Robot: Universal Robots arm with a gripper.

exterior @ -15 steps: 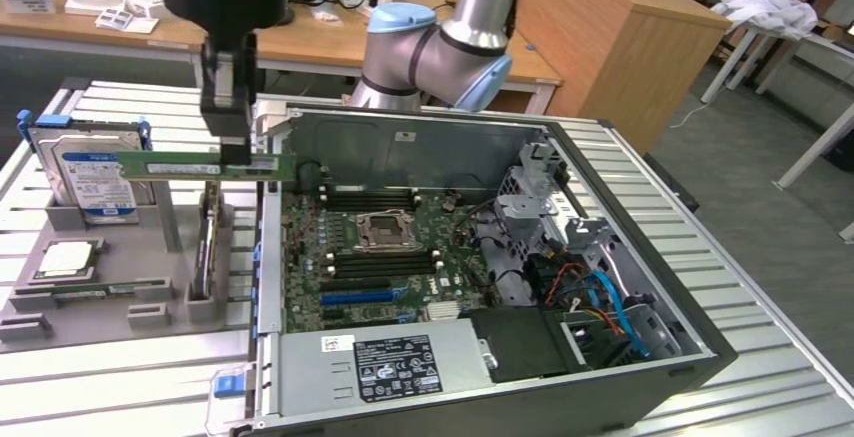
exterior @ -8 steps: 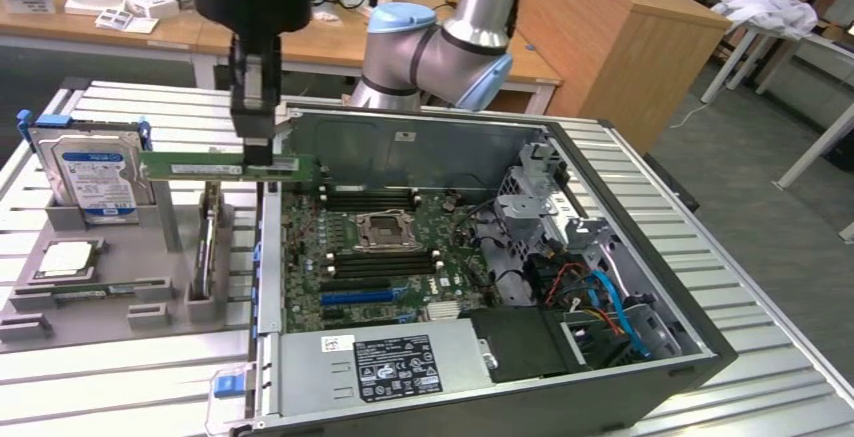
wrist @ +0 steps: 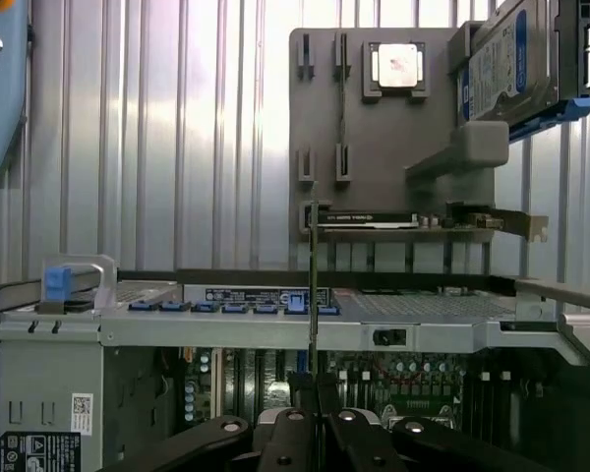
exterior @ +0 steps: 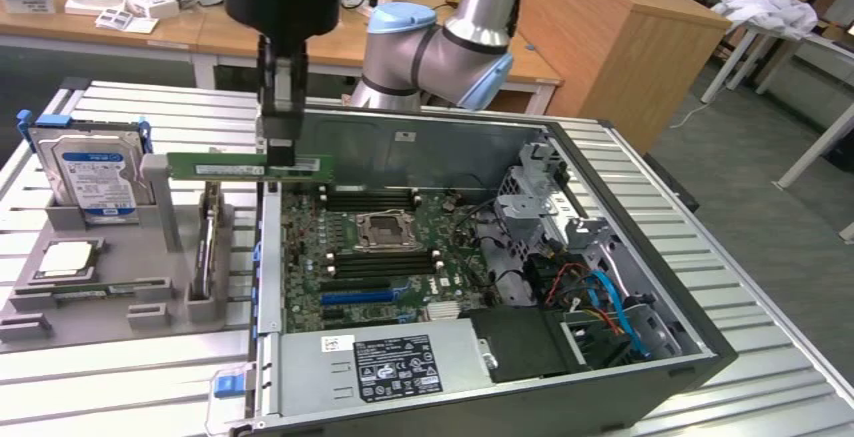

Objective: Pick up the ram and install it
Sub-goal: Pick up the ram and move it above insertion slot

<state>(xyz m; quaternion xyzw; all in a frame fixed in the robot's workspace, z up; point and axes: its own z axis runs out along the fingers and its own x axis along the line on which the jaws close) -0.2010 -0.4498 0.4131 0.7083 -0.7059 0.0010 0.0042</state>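
Exterior view: the gripper [exterior: 282, 149] pinches the ram [exterior: 227, 167] by its top edge. The broad green face is visible, long axis level, mostly left of the jaws.
Wrist view: the ram [wrist: 314, 295] appears edge-on, a thin line between the jaws.

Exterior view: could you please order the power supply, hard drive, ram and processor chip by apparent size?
1. power supply
2. hard drive
3. ram
4. processor chip
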